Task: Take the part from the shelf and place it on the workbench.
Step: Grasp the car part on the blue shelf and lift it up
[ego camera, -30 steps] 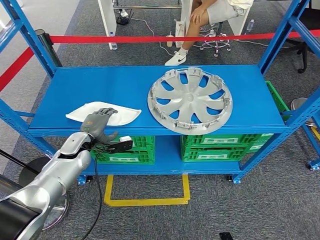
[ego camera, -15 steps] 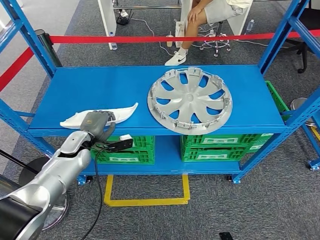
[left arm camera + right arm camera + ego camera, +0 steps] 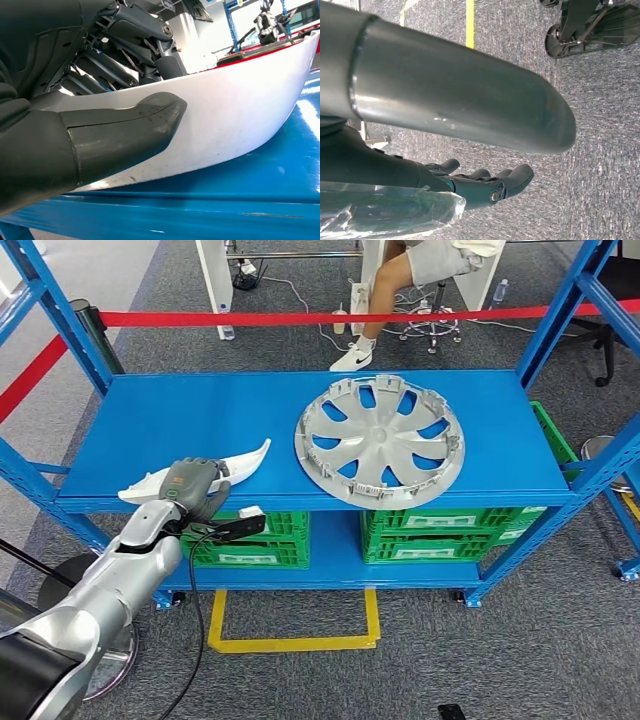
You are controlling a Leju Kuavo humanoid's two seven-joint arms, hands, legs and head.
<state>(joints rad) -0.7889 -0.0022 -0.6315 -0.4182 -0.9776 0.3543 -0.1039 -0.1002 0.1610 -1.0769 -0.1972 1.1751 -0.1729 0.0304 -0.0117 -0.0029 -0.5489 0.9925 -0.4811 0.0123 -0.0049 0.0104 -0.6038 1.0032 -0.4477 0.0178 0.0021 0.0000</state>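
White part (image 3: 243,462), one, in left hand (image 3: 193,483).

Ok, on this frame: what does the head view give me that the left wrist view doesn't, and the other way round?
Head view alone: the silver wheel cover lying flat on the blue shelf, green crates below, a red barrier tape and a seated person's legs behind.
Left wrist view alone: the thumb pressed against the white part's face, fingers curled over its opposite side.
Both: the left hand gripping the white part, tilted up off the shelf.
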